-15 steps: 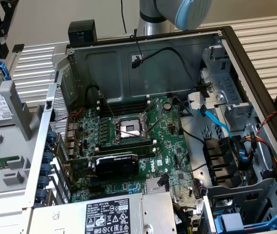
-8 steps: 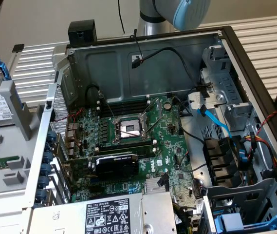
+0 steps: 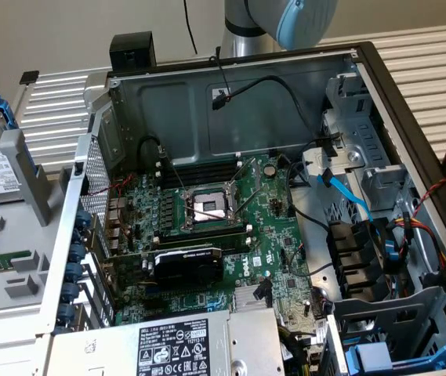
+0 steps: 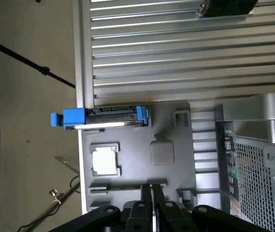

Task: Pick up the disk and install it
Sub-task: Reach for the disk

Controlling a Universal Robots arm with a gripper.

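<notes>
Noted fingers (image 4: 151, 192) pressed together, clamped on nothing, poised over grey tray (image 4: 137, 162). Spotted disk (image 4: 109, 119) upright on edge in tray's slot, well apart from fingers, beside open computer case (image 3: 364, 59).

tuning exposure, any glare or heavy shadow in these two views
Wrist view: a bright glare streak runs along the silver hard drive in its blue plastic carrier, and the square silver chip looks washed out. Exterior view: even light, no glare, the open metal computer case darkest around its black plastic brackets.
</notes>
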